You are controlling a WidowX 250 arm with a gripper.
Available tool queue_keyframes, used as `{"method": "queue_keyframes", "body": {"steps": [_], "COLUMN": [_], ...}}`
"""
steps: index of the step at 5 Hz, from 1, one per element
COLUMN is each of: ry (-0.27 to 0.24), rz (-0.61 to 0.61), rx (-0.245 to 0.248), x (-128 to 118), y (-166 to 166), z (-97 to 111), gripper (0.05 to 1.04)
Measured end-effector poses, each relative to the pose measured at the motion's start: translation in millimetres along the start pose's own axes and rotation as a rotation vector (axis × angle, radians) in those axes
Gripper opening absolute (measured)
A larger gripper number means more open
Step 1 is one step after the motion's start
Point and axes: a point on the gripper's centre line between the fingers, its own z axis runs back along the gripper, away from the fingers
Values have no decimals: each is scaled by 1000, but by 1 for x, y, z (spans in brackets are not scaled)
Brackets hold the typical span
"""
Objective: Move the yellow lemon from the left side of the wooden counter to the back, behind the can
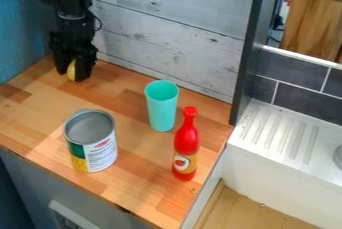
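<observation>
Black gripper (71, 73) grasping a yellow object (71, 69) at the far left of the wooden counter (137, 160).
Can (92, 140) at front left, red bottle (186, 143) at right, turquoise cup (161, 107) just behind the bottle, pale plank wall (170, 28) beyond.

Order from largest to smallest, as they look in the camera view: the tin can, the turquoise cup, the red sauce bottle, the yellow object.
1. Tin can
2. Turquoise cup and red sauce bottle: too alike; cup wider, bottle taller
3. Yellow object, partly hidden by the end effector
</observation>
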Motion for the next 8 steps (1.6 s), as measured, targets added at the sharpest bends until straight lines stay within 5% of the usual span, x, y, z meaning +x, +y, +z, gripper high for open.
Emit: {"method": "queue_keyframes", "body": {"steps": [2, 3, 4, 5, 7, 8], "ry": [24, 51, 64, -25, -84, -106], "rz": [41, 68, 66, 41, 9, -89], "rx": [-35, -47, -73, -74, -59, -87], "x": [6, 2, -4, 0, -31, -47], "y": [-2, -4, -11, -11, -26, -70], "z": [-8, -9, -15, 13, 60, 93], "gripper": [704, 780, 1001, 1006, 1001, 1001]}}
